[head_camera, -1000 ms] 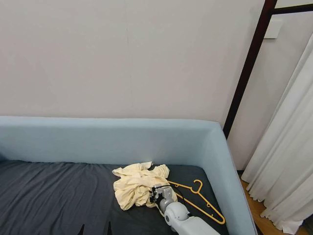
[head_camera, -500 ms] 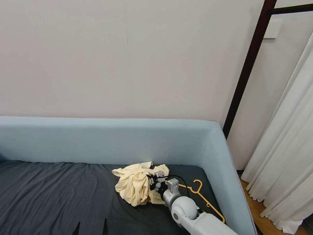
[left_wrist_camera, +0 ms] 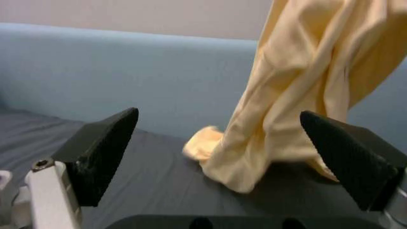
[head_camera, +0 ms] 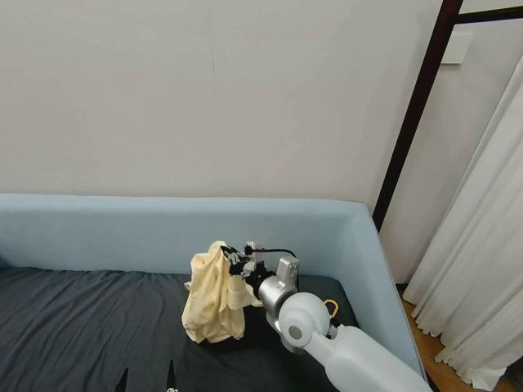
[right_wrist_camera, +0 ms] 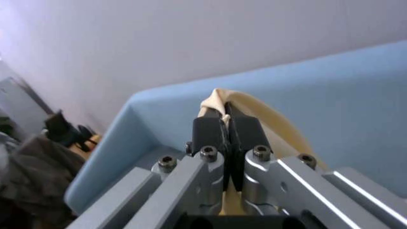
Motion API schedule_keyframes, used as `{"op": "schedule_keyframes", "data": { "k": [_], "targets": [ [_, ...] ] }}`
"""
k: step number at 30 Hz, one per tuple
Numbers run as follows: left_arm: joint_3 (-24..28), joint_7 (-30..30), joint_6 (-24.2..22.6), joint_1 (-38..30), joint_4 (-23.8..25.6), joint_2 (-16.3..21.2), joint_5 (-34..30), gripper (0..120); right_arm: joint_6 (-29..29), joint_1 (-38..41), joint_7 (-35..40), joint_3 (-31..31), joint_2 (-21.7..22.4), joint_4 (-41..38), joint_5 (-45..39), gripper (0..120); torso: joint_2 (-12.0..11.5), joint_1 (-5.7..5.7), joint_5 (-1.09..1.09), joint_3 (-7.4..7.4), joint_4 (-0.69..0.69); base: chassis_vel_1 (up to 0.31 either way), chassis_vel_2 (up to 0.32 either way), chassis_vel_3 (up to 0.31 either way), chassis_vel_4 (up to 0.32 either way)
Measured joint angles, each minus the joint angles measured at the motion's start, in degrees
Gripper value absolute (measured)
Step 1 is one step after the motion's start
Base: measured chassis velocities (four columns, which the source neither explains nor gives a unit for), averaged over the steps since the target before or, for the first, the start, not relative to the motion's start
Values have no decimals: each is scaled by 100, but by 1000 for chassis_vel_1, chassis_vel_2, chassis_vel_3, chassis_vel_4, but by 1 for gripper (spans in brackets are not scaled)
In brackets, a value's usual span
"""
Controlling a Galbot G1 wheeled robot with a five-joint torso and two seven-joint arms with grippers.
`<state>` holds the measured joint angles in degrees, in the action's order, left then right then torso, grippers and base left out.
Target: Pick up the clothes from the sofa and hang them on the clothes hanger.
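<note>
Head view: the right gripper (head_camera: 232,259), at the end of the white arm reaching in from the lower right, is clamped on the top of the yellow garment (head_camera: 214,298). The garment hangs down from that grip as a bunched column in front of the light blue backrest (head_camera: 122,233) of the sofa (head_camera: 372,278), and its lower folds reach the dark seat cushion (head_camera: 73,318). An orange hanger (head_camera: 331,308) lies on the cushion just behind the right arm, mostly hidden by it. The tips of the left gripper (head_camera: 146,378) show at the lower edge, well apart from the garment. A black rack post (head_camera: 413,114) rises beyond the sofa's right end, beside a white curtain (head_camera: 482,269).

Left wrist view: the left gripper's two black fingers (left_wrist_camera: 105,148) are spread wide with nothing between them. Beyond them the garment hangs before the blue backrest, with its lowest folds on the dark cushion.

Right wrist view: the right gripper's jaws are pressed together on a pinched fold of yellow cloth, and the blue backrest lies behind.
</note>
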<state>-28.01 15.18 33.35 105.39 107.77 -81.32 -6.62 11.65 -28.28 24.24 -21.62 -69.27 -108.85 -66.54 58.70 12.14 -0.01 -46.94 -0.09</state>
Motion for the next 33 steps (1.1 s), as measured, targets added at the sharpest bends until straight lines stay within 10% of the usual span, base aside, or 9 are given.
{"op": "schedule_keyframes", "data": {
  "k": [15, 23, 28, 33],
  "targets": [
    [-110, 25, 141, 83, 45, -165, -7, 100, 82, 1582, 1155, -342, -723, -808, -1312, 0, 0, 0, -1, 0, 0, 0, 0, 0, 0],
    [-114, 26, 256, 63, -50, -139, -66, 100, -24, 2070, 1551, -555, -1578, 120, -1142, 0, 0, 0, -1, 0, 1, 0, 0, 0, 0],
    [-101, 31, 291, 24, -224, -117, -105, 100, -147, 1977, 2283, -338, -2109, 663, -954, 0, 1, 0, -2, 0, 4, 0, 0, 0, 0],
    [-11, 18, 260, -65, -297, -160, -70, 100, -206, 881, 2597, -46, -1584, 1028, -379, 0, 0, 0, 1, 0, 0, 0, 0, 0, 0]
  ]
}}
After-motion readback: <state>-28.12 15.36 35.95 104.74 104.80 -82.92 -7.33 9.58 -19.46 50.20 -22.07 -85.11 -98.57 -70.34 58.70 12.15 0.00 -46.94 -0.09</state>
